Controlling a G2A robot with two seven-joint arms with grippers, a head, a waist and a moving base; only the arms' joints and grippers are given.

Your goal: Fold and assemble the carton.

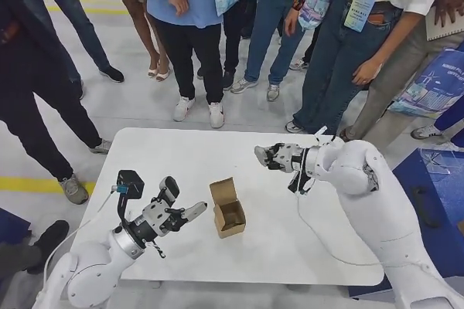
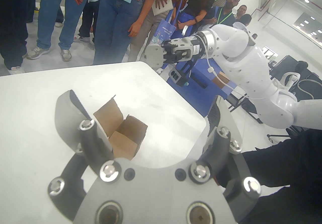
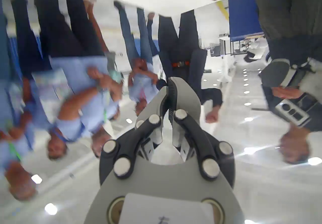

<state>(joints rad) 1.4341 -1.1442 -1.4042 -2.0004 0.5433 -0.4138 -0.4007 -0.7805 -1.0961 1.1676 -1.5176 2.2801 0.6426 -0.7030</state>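
The left tool [image 2: 142, 99] is released, its two fingers spread wide. The brown carton [image 1: 227, 207] stands on the white desk [image 1: 294, 247] beyond those fingers and well below them, off toward the left finger in the left wrist view, with its top open and one flap raised. The right tool [image 3: 171, 84] is clenched with nothing in it, fingers pressed together. It hangs above the desk, well apart from the carton, which lies between the two tools.
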